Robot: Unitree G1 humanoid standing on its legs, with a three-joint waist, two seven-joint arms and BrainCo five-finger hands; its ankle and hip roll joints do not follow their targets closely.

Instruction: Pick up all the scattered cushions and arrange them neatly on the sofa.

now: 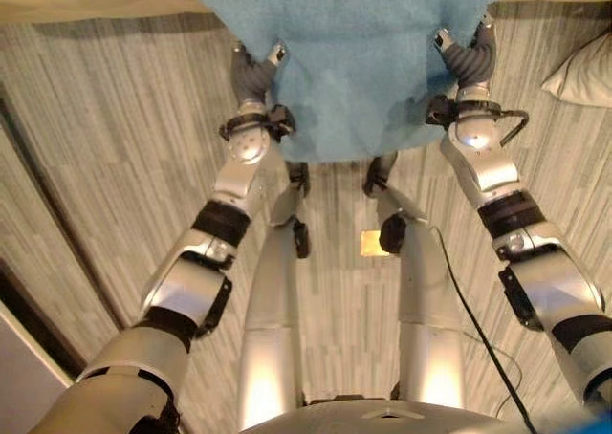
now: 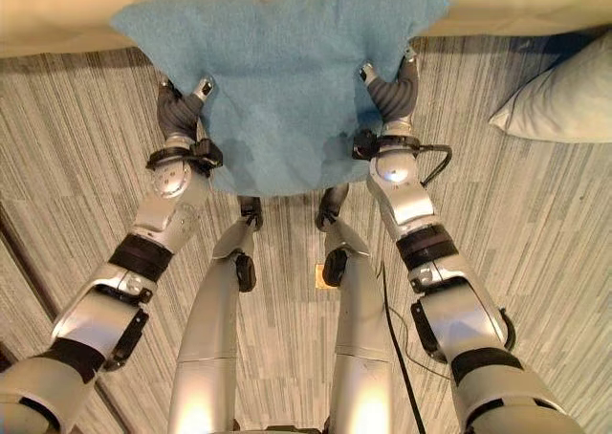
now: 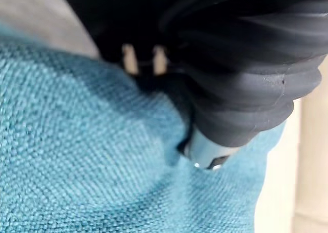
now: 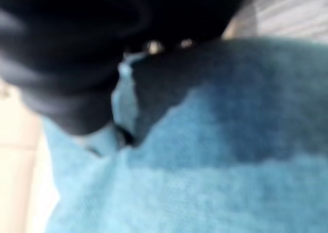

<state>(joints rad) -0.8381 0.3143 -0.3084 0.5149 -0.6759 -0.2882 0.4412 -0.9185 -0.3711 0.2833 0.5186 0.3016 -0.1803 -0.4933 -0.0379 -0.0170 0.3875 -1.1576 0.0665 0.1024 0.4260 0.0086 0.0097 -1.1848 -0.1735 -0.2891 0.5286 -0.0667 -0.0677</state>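
- Blue cushion [image 2: 277,80] is carried between both hands, off the striped floor [image 2: 86,147], its far edge overlapping the cream sofa [image 2: 57,18] front.
- Left hand [image 2: 180,109] is at the cushion's left side; the thumb tip shows against the fabric, the fingers are hidden behind it, so whether they curl round cannot be told.
- Right hand [image 2: 392,88] is at the right side likewise. Its wrist view gives dark cover and blue cloth; finger posture cannot be told.
- The cushion sits squarely between the two hands, touching both and sagging towards the robot.
- Risk: the cushion is held only by its two sides. If either hand eases off, the soft cushion could slip and fall to the floor.
- Risk: the trailing edge hangs low, so it may catch the sofa front as it goes forward and fold or tip.
- Risk: a loose grip could let it land crooked.
- A pale cushion [image 2: 564,99] lies on the floor to the robot's right, not yet collected.
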